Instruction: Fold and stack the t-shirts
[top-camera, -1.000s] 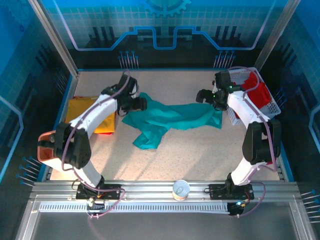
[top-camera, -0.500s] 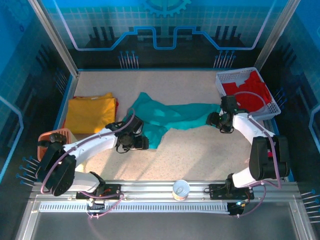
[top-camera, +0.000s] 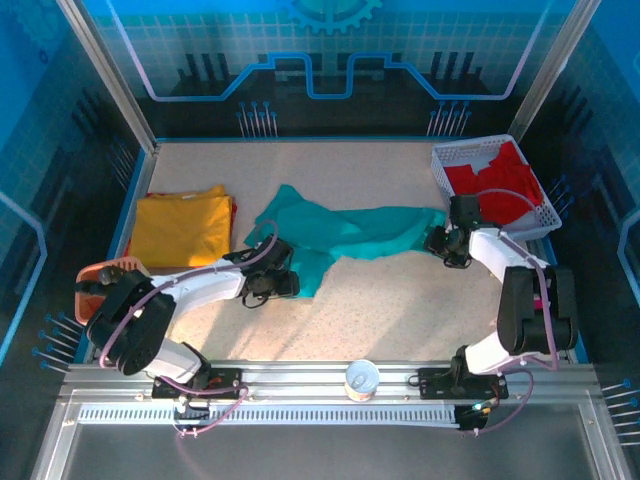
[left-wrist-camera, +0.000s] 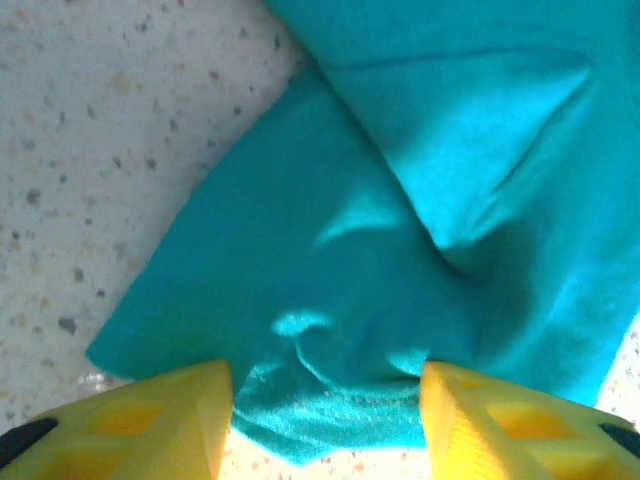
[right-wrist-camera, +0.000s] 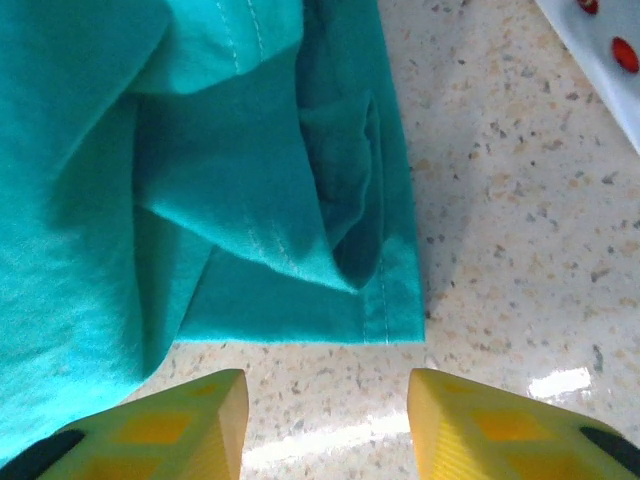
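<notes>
**Teal shirt (top-camera: 350, 232), mid-bench, unfolded.** Within the last second I have brought both arms down from the far side to the two ends of the cloth. Both sets of fingers have narrowed from a wider gape.

- **Left fingers (top-camera: 276, 284):** at the shirt's near-left corner, about half open and astride it. The cloth puckers between them — I judge it not yet pinched.
- **Right fingers (top-camera: 446, 244):** about half open, just short of the hem at the right end. Only bare bench (top-camera: 400, 300) lies between them, and they hold nothing.
- **Meaning for the task:** the regrasp is set up but not made. The shirt still has to be spread flat before any fold.
- **Long axis:** left to right across the bench, as a crumpled band. The wide end is on the left, with a flap pointing to the near edge. The narrow end points at the basket (top-camera: 443, 165) on the right.

The yellow shirt (top-camera: 180, 228) lies folded at the far left, and the red shirt (top-camera: 500, 185) sits in the basket.
</notes>
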